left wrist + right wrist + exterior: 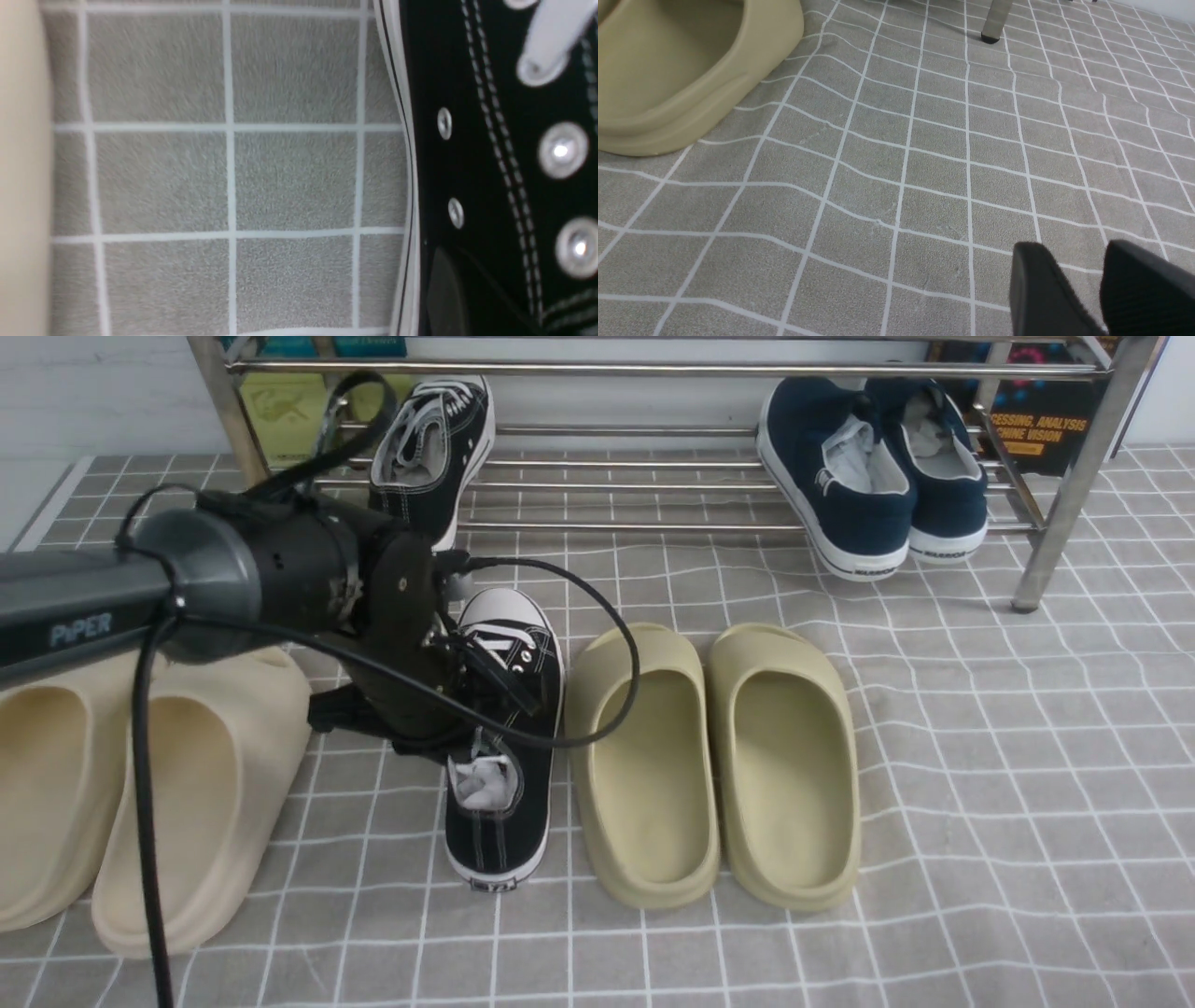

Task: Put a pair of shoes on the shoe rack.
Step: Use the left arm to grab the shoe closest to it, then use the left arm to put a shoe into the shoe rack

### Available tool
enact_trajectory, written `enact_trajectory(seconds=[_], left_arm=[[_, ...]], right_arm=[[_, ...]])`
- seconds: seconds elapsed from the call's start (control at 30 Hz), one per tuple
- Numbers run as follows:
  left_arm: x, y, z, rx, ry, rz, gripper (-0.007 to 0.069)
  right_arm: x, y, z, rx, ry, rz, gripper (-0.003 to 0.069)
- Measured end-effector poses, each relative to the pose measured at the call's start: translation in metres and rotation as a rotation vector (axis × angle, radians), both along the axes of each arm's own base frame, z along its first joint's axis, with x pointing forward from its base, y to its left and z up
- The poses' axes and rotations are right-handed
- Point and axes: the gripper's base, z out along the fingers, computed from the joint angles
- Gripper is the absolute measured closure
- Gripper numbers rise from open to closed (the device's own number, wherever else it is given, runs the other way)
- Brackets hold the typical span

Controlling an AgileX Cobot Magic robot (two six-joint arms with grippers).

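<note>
Left gripper (467, 686) sits low at the laced midsection of the black sneaker on the floor (504, 737), arm reaching in level from the left; can't tell if it's clamped. Right gripper (1099, 291) hovers over the grey checked mat (901, 163), fingers slightly parted, empty. Second black sneaker (434, 453) already on the shoe rack (653, 476), left end

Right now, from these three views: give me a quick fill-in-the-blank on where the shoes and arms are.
1. One black sneaker already sits on the shoe rack; the other black sneaker lies on the ____.
2. The ____ gripper is at the floor sneaker's laces.
3. The navy slip-ons sit at the rack's ____ end.
4. Right of the floor sneaker lie two ____ slides.

Missing words: floor; left; right; olive
</note>
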Motion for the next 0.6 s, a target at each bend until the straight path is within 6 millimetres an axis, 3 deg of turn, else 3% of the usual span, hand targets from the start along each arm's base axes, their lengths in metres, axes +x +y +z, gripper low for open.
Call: enact_trajectory(seconds=[0.2,0.3,0.4,0.6], left_arm=[[-0.001,0.001,0.084,-0.01,-0.136,-0.057,0.0638],[0.006,-0.001,0.11,-0.023,-0.197,-0.071,0.0638],[0.022,-0.005,0.117,-0.026,-0.215,-0.07,0.0638],[0.078,-0.011,0.092,-0.029,-0.168,-0.028,0.0638]], right_arm=[[0.0,0.0,0.0,0.0,0.0,0.0,0.042],[0.0,0.0,0.0,0.0,0.0,0.0,0.042],[0.0,0.0,0.0,0.0,0.0,0.0,0.042],[0.0,0.0,0.0,-0.001,0.0,0.0,0.042]])
